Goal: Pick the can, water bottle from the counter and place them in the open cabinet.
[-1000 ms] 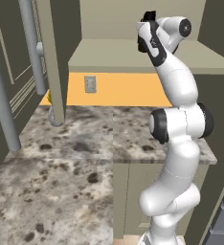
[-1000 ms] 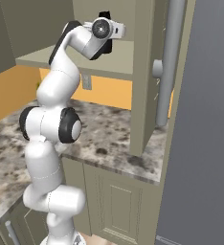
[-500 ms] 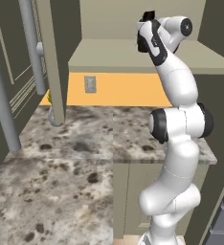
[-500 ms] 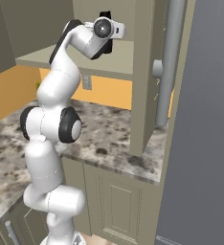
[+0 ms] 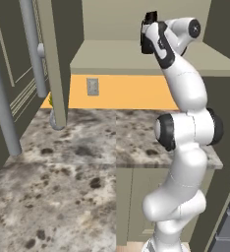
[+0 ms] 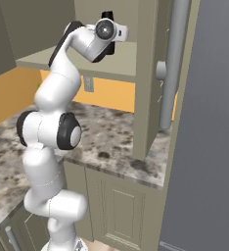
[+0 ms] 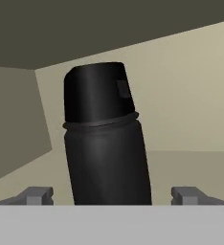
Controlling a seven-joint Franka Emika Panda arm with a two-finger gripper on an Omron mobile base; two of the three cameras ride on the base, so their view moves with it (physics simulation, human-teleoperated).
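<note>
Counter point(image 5: 77, 162) — speckled granite, running under the cabinet point(image 5: 112, 54) and along the orange wall strip. Cabinet open; beige shelf and back visible, door point(image 5: 55, 59) swung out with its grey bar handle point(image 5: 32, 47). Arm raised, hand at shelf height inside the opening. Bottle point(image 7: 104, 139) — matte black, capped, standing on the shelf, leaning slightly in the hand view. Gripper point(image 7: 113, 195) wide: fingertips point(image 7: 36, 195) stand clear on both sides of the bottle, gaps visible, no contact. Small yellow-green object point(image 5: 53, 118) partly hidden behind the door on the counter.
</note>
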